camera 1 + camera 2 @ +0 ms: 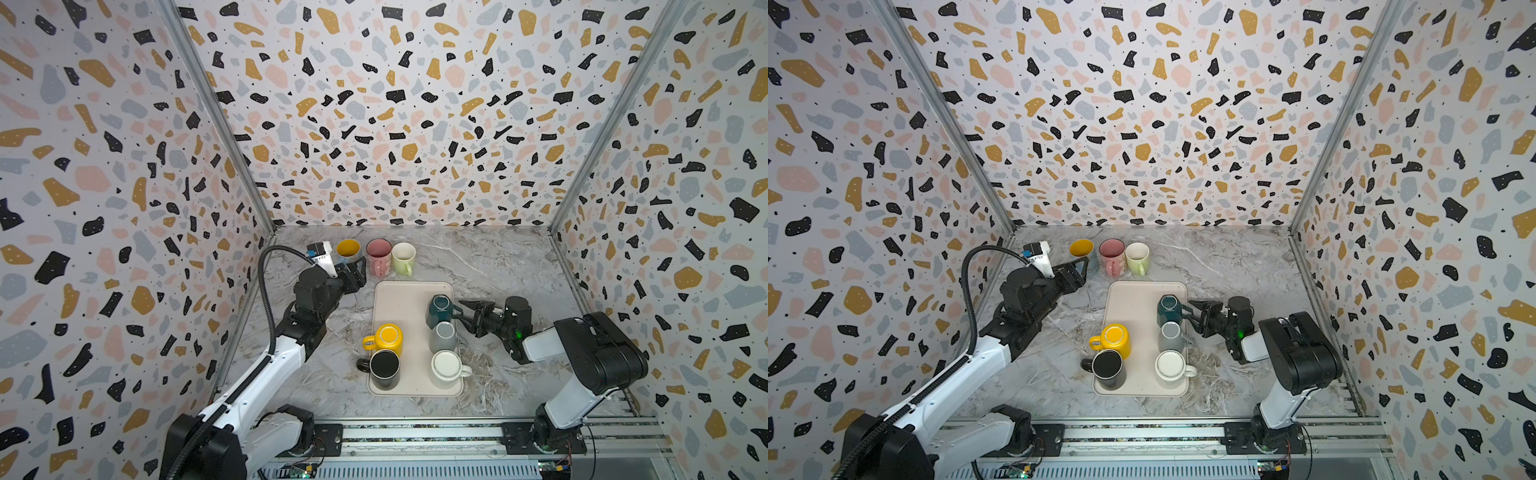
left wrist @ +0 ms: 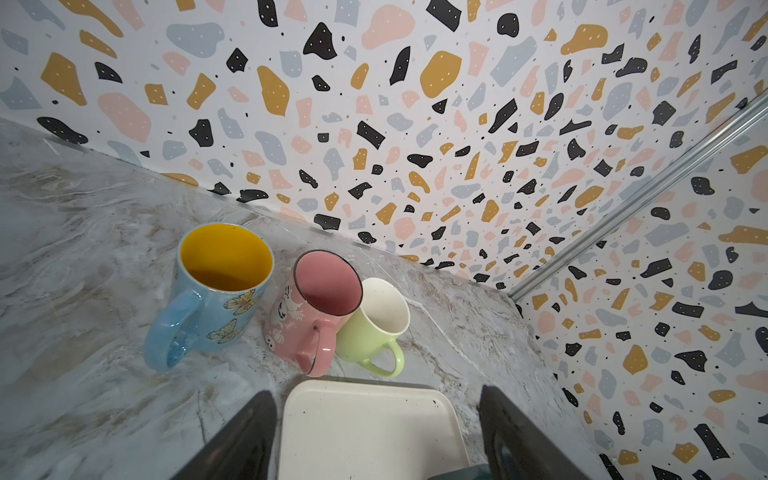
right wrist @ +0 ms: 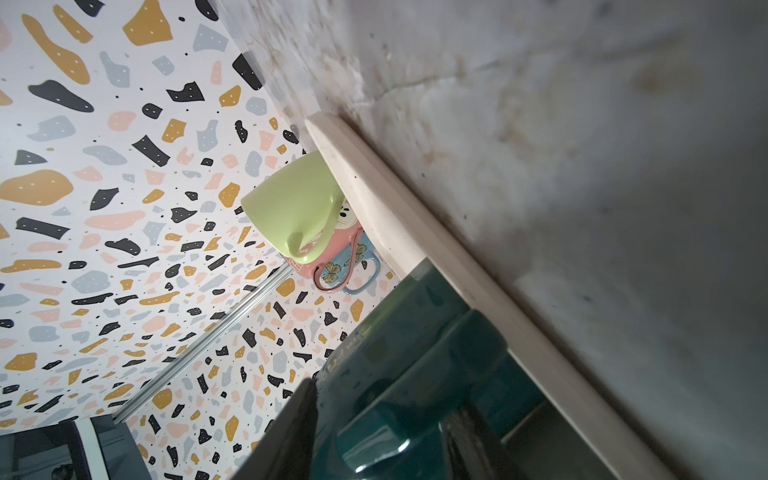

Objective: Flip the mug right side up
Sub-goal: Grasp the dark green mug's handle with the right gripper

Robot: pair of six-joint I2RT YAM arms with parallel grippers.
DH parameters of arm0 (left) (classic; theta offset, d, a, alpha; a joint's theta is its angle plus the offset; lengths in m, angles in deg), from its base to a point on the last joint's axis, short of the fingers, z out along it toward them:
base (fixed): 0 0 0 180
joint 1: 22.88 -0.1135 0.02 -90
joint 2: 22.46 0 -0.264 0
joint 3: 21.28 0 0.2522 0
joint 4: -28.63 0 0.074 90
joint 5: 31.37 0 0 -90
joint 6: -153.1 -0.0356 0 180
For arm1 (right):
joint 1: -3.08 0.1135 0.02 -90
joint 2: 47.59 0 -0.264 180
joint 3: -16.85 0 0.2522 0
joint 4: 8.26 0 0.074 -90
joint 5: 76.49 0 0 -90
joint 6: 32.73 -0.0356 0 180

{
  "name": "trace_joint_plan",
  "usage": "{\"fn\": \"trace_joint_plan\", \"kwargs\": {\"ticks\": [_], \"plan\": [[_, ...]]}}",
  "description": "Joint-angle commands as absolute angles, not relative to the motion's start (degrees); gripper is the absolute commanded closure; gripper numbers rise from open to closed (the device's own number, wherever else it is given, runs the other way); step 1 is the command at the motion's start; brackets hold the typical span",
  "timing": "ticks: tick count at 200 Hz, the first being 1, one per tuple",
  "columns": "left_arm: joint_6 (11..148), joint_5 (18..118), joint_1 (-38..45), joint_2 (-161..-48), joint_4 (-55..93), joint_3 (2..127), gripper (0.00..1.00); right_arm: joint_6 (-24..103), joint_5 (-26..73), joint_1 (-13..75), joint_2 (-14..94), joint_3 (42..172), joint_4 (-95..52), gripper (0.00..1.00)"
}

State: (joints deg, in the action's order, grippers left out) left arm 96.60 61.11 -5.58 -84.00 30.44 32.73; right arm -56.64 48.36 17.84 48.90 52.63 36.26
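A dark teal mug [image 1: 439,312] [image 1: 1168,311] stands bottom up on the far right part of the cream tray [image 1: 395,299], its handle pointing right. My right gripper [image 1: 460,311] [image 1: 1188,310] reaches in from the right and is open, its jaws straddling that handle with narrow gaps. In the right wrist view the teal handle [image 3: 399,415] fills the space between the dark fingers [image 3: 291,419]. My left gripper [image 1: 362,272] [image 2: 378,432] hovers open and empty high up, to the left of the tray's far left corner [image 2: 365,415].
Also bottom up on the tray are a grey mug [image 1: 444,336], a white mug [image 1: 449,368], a yellow mug [image 1: 388,338] and a black mug [image 1: 384,368]. Behind the tray, a blue mug [image 1: 348,249], a pink mug [image 1: 379,253] and a green mug [image 1: 403,257] stand upright.
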Motion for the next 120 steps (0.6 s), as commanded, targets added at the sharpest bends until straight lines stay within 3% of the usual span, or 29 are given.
{"fn": "trace_joint_plan", "kwargs": {"ticks": [1,67,120], "plan": [[95.37,60.85,-5.92,-84.07,33.54,33.7,0.22,-58.87,47.45,18.71,50.2,54.51,40.21,0.53],[94.3,60.3,-5.92,-84.18,32.87,34.23,0.22,-60.89,47.28,20.35,54.79,56.88,44.13,0.58],[94.2,59.95,-5.92,-84.53,32.71,34.38,0.22,-62.45,47.35,20.96,58.58,58.49,48.01,0.69]]}}
